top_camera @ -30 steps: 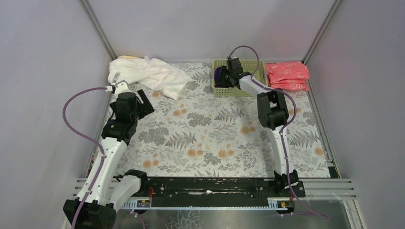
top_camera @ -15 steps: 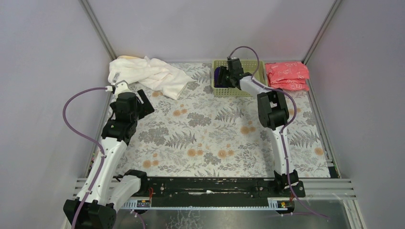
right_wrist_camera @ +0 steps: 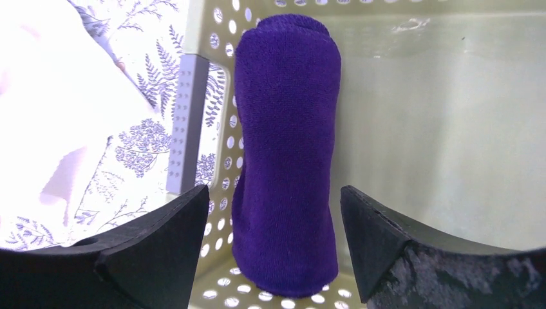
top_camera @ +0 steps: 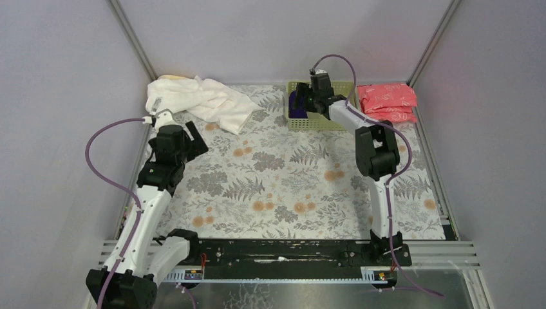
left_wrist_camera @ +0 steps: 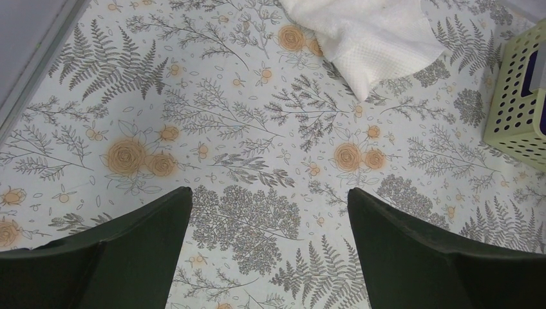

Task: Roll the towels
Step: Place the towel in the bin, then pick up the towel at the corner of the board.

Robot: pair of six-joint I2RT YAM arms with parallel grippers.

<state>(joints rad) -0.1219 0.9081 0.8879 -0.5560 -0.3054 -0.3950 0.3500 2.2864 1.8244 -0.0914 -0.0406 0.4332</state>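
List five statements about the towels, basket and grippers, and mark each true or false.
1. The purple towel lies rolled inside the basket. True.
2. The right gripper is clamped on the purple towel. False: it is open, and the towel lies free between its jaws.
3. The white towel is rolled. False: it lies crumpled at the far left corner.
4. The left gripper is open and empty above the table. True.
5. The pink packets are in the basket. False: they lie beside it, on its right.

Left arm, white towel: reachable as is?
Probably yes. The left claw hangs open over the mat, and the white towel lies just ahead with nothing between them.
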